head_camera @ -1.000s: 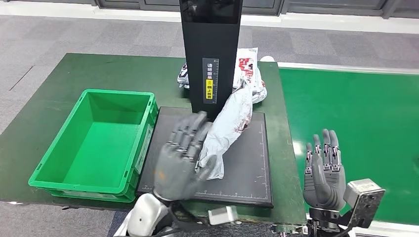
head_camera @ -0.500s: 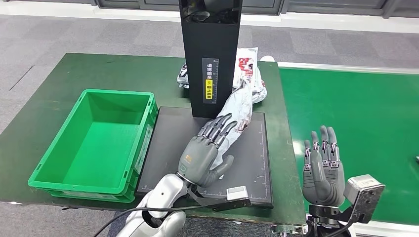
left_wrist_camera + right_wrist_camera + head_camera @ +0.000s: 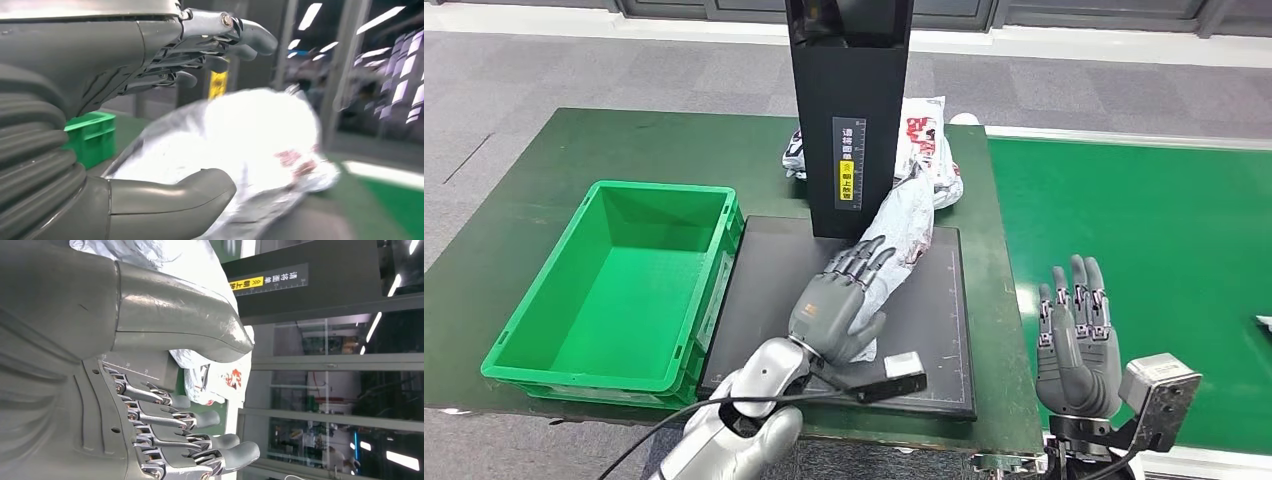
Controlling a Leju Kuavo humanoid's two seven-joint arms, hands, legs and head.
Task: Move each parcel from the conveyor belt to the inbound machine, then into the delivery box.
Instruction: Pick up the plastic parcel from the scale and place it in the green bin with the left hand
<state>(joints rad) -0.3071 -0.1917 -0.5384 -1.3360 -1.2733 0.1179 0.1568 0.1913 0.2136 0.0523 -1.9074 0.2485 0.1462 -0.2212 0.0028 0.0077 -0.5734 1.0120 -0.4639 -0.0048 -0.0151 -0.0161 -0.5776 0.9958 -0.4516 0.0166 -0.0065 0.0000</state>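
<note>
Silver-grey plastic parcel bag (image 3: 892, 243) lies slantwise on flat black scanner platform (image 3: 774, 262) of inbound machine, far end against tall black upright column (image 3: 848, 110). Left hand (image 3: 839, 300), a second ago raised and blurred beside bag, now is open over its near end, thumb under, fingers on top. Grip isn't set; lift toward green plastic delivery crate (image 3: 520, 340) still to come. Right hand (image 3: 1078, 340) stays open, empty, by green conveyor belt (image 3: 1144, 230).

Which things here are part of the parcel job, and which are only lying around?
Job: grey parcel under the left hand; black inbound machine; green delivery box; conveyor belt; right hand, idle.

Lying about: white parcels behind the machine.
</note>
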